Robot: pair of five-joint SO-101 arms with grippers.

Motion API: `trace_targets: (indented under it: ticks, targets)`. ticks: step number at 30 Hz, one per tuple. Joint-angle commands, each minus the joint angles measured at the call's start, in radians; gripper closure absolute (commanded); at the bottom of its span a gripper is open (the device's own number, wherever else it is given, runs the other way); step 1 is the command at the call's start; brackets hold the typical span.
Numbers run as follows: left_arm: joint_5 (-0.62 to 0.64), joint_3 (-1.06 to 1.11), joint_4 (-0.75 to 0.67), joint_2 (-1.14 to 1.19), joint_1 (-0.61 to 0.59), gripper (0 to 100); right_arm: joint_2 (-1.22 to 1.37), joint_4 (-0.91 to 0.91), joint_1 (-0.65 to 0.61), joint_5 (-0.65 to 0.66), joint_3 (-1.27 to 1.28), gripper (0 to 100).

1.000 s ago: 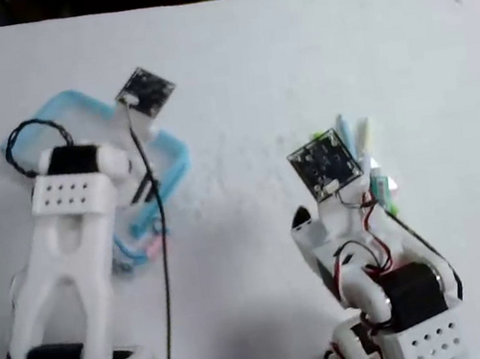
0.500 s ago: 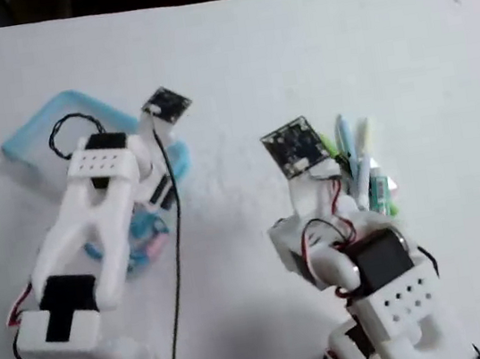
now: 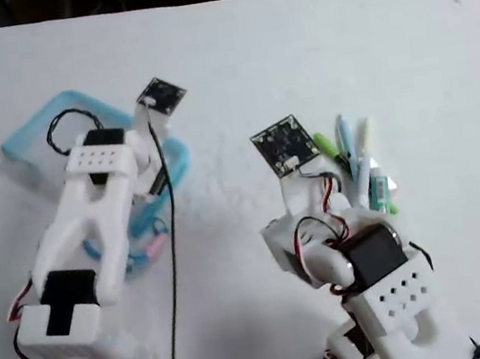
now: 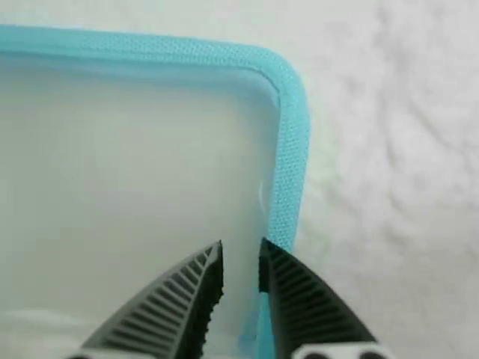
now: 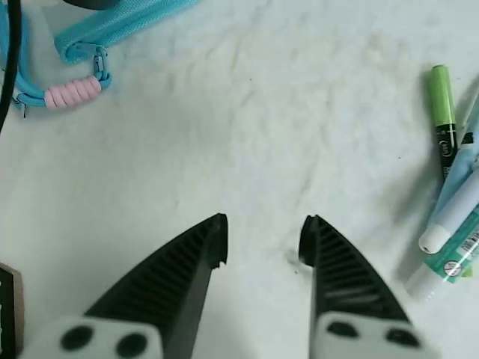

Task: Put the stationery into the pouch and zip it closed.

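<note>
On the left half of the table (image 3: 292,45) lies the pouch (image 3: 27,130), translucent with a blue rim, flat on the white cover. Its far corner points to the table's far edge. Its near end, with a pink coil (image 3: 152,247) hanging off it, lies toward the arms' bases.

Left arm: stands over the pouch. The left gripper (image 4: 241,254) sits above the side of the pouch that faces the table's middle, close to a rounded corner. Jaws narrow, a thin slit between the tips. The blue rim runs beneath one tip and shows again in the slit farther back. Whether the tips touch the rim cannot be told.

Right arm: stands on the right half of the table. The right gripper (image 5: 263,232) hangs over bare cover between the pouch and the pens (image 3: 360,166). Jaws moderately wide, nothing between them.

Stationery: the pens lie in a loose bundle on the right half, outside the pouch and well apart from it, just beside the right arm. A green pen (image 5: 441,112) lies at the side of the bundle nearest the gripper. The others are pale, blue and white, packed side by side and touching.
</note>
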Motion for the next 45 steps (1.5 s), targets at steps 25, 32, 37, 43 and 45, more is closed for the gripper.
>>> trace_targets:
  ticks: [25, 32, 37, 43, 45]
  targets:
    - [0.127, 0.284, 0.269, -0.797, -0.555, 82, 0.035, -0.16, -0.24, -0.212, 0.015, 83.0]
    - [0.084, 0.279, 0.258, -0.835, -0.788, 82, 0.409, -0.414, -0.484, -0.43, -0.038, 83.0]
    - [0.081, 0.288, 0.235, -0.835, -0.901, 82, 0.773, -0.475, -0.492, -0.606, -0.318, 83.0]
    - [0.08, 0.295, 0.227, -0.834, -0.914, 82, 1.182, -0.378, -0.487, -0.787, -0.629, 83.0]
    - [0.081, 0.321, 0.193, -0.835, -0.911, 82, 1.3, -0.323, -0.484, -0.816, -0.726, 83.0]
